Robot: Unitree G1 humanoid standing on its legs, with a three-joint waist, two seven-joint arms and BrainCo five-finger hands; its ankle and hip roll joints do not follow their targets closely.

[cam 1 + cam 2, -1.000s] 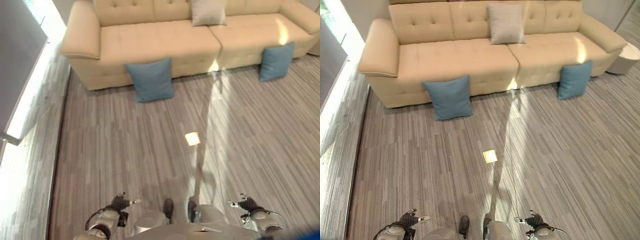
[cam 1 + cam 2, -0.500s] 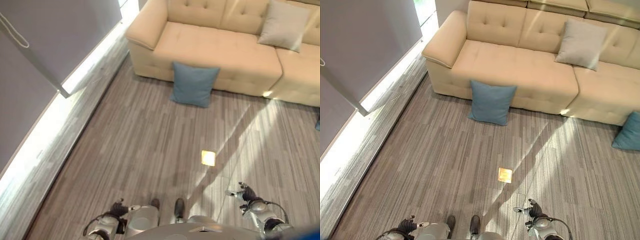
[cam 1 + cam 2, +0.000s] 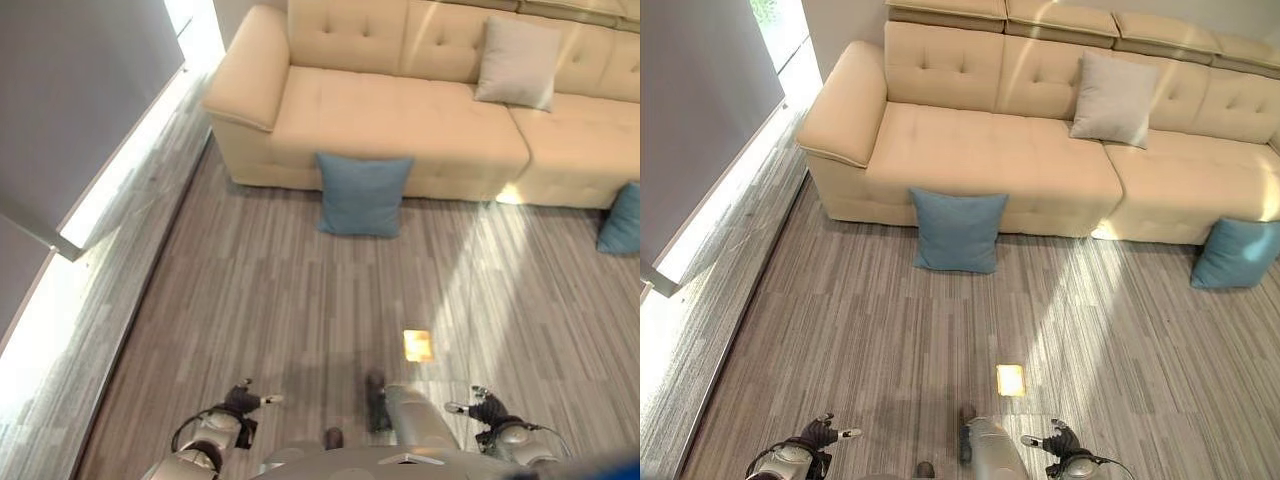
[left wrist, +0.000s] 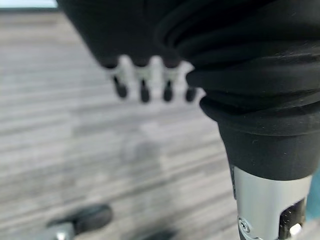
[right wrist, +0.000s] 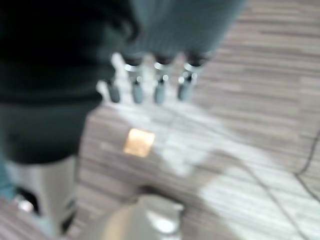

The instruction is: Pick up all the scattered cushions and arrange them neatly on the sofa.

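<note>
grey cushion (image 3: 1112, 100) lay on sofa (image 3: 990, 160) | two blue cushions (image 3: 957, 230) on floor (image 3: 840, 340), unpicked | left hand (image 3: 818, 434), right hand (image 3: 1060, 441) fingers relaxed, empty

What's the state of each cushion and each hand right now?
Near blue cushion: on the floor, leaning against the sofa front.
Far blue cushion: on the floor, against the sofa front.
Grey cushion: on the sofa seat, propped against the backrest.
Left hand: open, holding nothing, above the floor.
Right hand: open, holding nothing, above the floor.
</note>
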